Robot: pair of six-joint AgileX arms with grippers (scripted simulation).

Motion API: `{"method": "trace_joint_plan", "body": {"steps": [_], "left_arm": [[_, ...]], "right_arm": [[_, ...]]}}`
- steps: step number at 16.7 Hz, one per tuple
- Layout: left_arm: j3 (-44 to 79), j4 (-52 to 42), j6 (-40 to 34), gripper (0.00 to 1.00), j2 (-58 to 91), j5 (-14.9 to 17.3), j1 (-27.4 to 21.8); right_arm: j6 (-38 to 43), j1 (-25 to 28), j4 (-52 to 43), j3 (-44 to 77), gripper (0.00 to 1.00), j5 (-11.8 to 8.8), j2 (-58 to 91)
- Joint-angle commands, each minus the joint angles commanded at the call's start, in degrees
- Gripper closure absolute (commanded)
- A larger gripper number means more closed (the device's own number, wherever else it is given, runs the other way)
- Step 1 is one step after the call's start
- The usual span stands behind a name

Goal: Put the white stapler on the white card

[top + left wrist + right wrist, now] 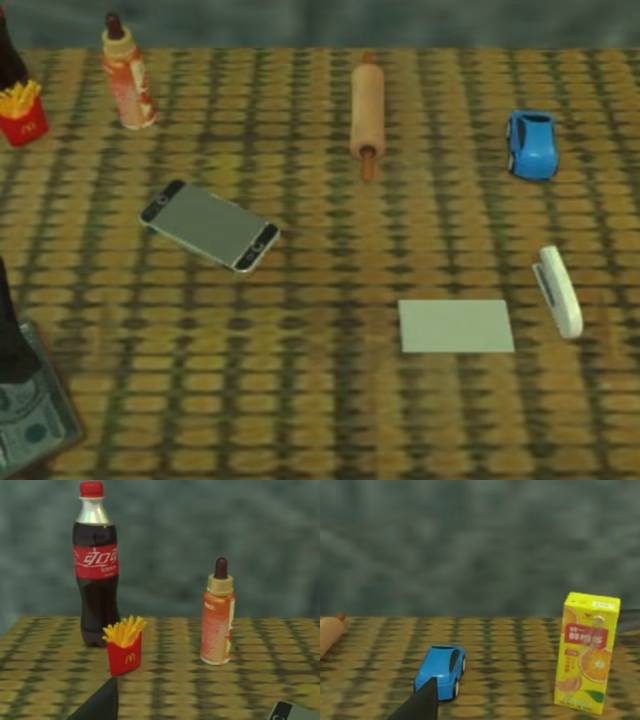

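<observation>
Top view: white stapler [558, 291] beside white card [456, 326] on woven table [300, 400]; hands' states unclear.

- The left arm [12, 335] shows only as a dark shape at the top view's left edge, low over the bench.
- One dark fingertip [100, 702] of the left pincer shows in its wrist view.
- The right arm is outside the top view; one dark fingertip [420, 702] shows in its wrist view.

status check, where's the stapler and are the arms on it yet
Neither gripper near it; left arm parked at the table's left edge. White stapler lies just right of the white card, not on it. Nothing between them.
</observation>
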Motion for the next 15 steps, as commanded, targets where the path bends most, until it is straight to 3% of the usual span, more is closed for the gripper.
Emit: {"method": "trace_joint_plan", "body": {"steps": [7, 15], "left_arm": [[0.0, 0.0, 0.0, 0.00, 0.0, 0.0, 0.0], [0.0, 0.0, 0.0, 0.00, 0.0, 0.0, 0.0]], "right_arm": [[0.4, 1.6, -6.3, 8.6, 0.00, -0.2, 8.9], [2.0, 6.7, -30.5, 40.3, 0.00, 0.0, 50.5]]}}
